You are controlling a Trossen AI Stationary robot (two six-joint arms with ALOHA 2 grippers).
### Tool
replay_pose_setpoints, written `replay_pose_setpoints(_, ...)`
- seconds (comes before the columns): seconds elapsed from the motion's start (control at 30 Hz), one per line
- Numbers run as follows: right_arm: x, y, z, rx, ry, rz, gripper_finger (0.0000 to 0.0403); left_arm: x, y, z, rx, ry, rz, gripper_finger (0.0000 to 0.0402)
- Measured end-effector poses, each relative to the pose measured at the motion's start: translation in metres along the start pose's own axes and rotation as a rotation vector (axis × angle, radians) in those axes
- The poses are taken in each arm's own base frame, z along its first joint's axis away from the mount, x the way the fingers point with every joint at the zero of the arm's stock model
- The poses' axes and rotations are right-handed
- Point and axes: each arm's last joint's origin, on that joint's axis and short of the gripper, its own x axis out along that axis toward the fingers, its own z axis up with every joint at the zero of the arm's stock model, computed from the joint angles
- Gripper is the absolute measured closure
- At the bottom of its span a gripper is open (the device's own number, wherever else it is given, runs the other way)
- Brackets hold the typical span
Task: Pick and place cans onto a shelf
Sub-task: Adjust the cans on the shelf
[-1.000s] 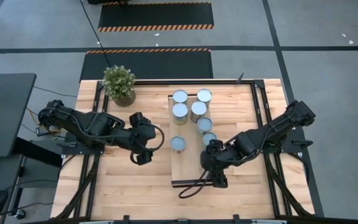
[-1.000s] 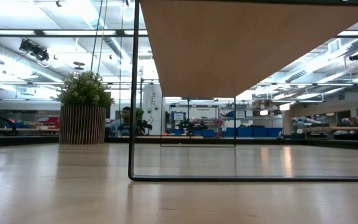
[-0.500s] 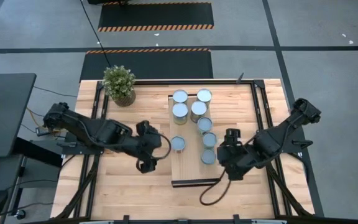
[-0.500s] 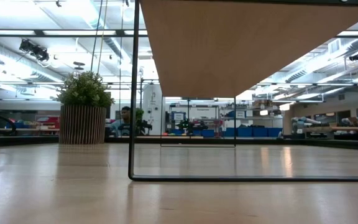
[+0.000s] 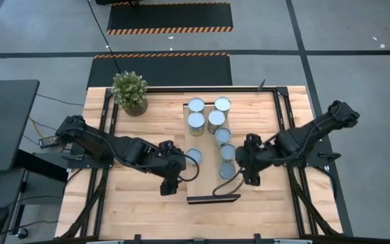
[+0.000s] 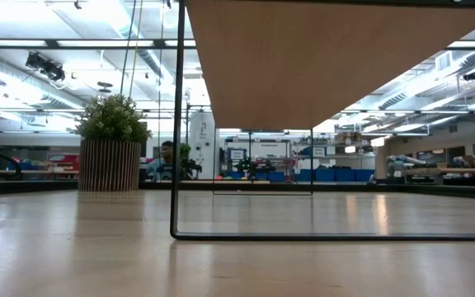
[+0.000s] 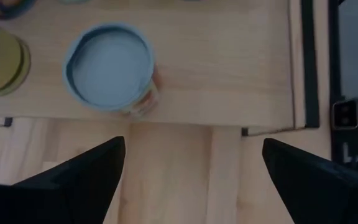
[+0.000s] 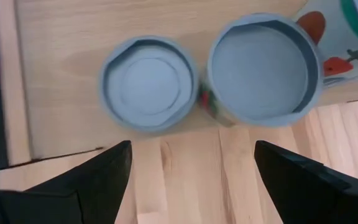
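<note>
The shelf (image 5: 207, 142) is a light-wood plank raised on a dark frame in the middle of the table. Eight cans stand upright on it: four at its far end (image 5: 206, 112), three in a row along its right edge (image 5: 226, 152), and one near its left edge (image 5: 193, 157). My left gripper (image 5: 179, 175) is open and empty, beside the shelf's left edge, near that single can (image 7: 110, 74). My right gripper (image 5: 244, 171) is open and empty, beside the shelf's right edge, next to the two nearest cans of the row (image 8: 148, 84) (image 8: 263, 68).
A potted plant (image 5: 130, 92) stands at the table's far left. A dark cable (image 5: 225, 190) loops over the shelf's near end. The low view shows the shelf's underside (image 6: 303, 58) and its thin dark frame leg (image 6: 176, 124), with the potted plant to the left.
My right gripper has drawn away from the shelf's near right part toward the table's right edge, leaving a can standing there at the near end of the row. My left gripper has gone toward the shelf and the table's near edge.
</note>
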Motion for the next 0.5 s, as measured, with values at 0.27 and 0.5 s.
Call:
replay_pose_setpoints(0.27, 0.018, -0.010, 0.011, -0.009, -0.028, 0.041, 0.0056, 0.005, -0.003, 0.002, -0.039, 0.011, -0.041, 0.0015)
replay_pose_setpoints(0.5, 0.018, -0.015, 0.015, 0.004, -0.048, 0.044, 0.0056, 0.014, -0.008, 0.002, -0.062, 0.026, -0.050, 0.0015)
